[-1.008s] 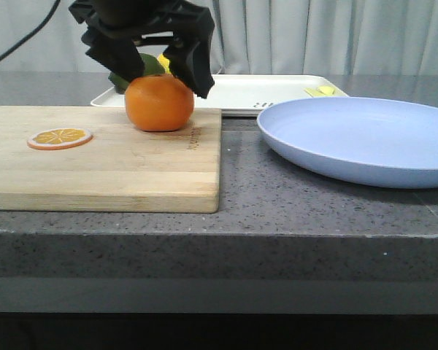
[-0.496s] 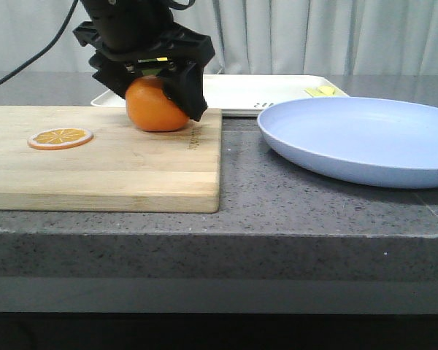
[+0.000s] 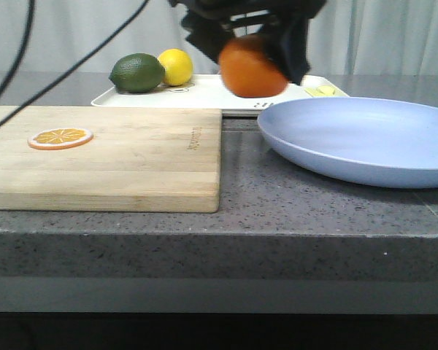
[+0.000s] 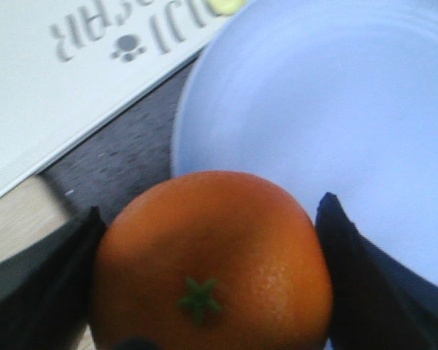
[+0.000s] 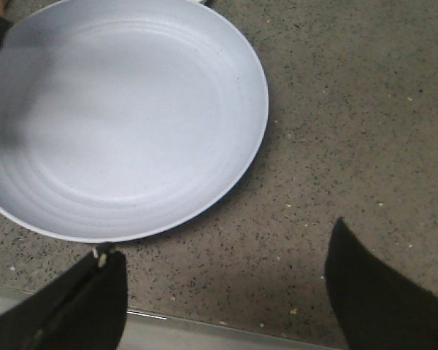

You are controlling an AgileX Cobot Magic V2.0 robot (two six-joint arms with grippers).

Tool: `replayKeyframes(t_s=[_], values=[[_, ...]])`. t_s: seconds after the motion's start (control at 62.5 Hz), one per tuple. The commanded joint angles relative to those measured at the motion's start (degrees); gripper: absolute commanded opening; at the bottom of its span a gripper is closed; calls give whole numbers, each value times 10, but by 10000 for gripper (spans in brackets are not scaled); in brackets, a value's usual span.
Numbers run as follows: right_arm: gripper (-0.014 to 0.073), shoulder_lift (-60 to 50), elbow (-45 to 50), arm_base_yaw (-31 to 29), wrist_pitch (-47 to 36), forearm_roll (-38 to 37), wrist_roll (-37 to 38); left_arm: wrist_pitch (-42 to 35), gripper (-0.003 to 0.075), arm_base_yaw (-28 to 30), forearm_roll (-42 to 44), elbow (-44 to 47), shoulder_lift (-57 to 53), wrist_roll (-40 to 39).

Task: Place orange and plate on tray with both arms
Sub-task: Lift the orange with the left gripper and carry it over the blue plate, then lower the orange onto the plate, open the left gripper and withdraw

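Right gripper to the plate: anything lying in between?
Nothing. In the right wrist view only bare speckled countertop separates the open right gripper from the near rim of the plate. The plate itself is empty.

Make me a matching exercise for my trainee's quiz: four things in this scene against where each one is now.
Things:
1. round bright-orange orange
2. thin orange slice
3. dark green lime
4. wide pale lavender-blue plate

Places:
A. on the white rectangular tray
B. on the grey stone counter
C. held in the left gripper
D. on the wooden cutting board

Pairs: 1-C, 2-D, 3-A, 4-B
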Motion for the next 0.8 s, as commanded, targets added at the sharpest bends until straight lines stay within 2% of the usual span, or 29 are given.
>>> replayKeyframes(t_s=[0.0, 0.272, 0.336, 0.448, 0.512, 0.784], values=[[570, 1, -20, 0, -30, 0, -3, -28, 430, -27, -5, -55, 3, 1], [570, 1, -20, 0, -28, 0, -3, -27, 440, -66, -5, -152, 92, 1], [570, 1, -20, 0, -28, 0, -3, -25, 482, -70, -5, -167, 105, 1], [570, 1, -20, 0, -26, 0, -3, -28, 610, -78, -5, -183, 121, 1], [570, 1, -20, 0, -25, 0, -3, -28, 656, -79, -5, -188, 126, 1], [570, 1, -20, 0, -25, 0, -3, -14, 673, -80, -5, -188, 108, -9]])
